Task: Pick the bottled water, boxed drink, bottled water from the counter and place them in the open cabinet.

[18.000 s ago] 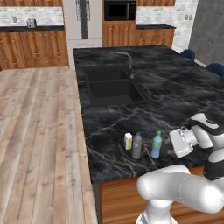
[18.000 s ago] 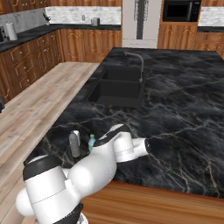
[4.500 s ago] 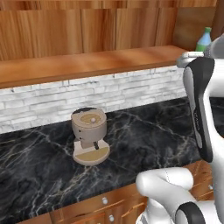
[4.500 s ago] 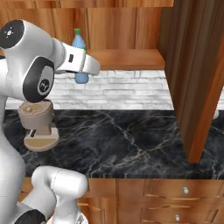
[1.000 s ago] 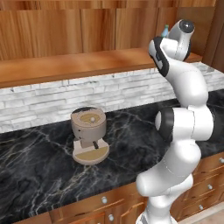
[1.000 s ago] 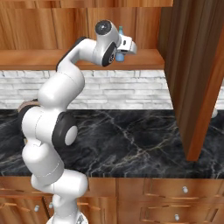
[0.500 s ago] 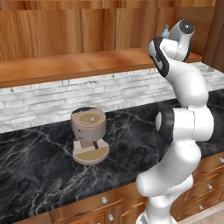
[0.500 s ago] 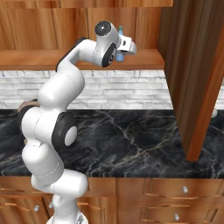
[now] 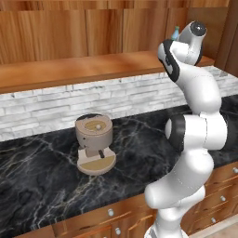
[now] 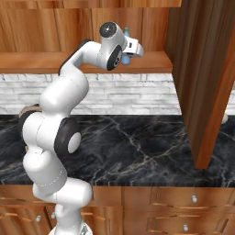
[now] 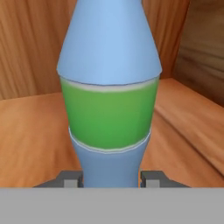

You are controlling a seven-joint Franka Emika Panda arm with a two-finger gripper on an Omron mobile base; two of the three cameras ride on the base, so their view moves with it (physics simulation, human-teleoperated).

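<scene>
Bottle of water (image 11: 109,100), the blue one with a green label band, stands upright on the cabinet's (image 10: 50,27) wooden shelf board (image 10: 41,62), close to the right end where the side panel meets it. My tool (image 11: 111,178) sits right at its base: I see 1 grey fingertip (image 11: 70,178) on either side of the lower body, close against it, but whether they clamp or have just let go I cannot tell. From the right base camera the arm reaches up and over to the shelf, bottle cap showing above the wrist. Black marble worktop (image 9: 42,176) below carries a tan coffee machine (image 9: 95,144) against the white stone backsplash (image 9: 60,102).
</scene>
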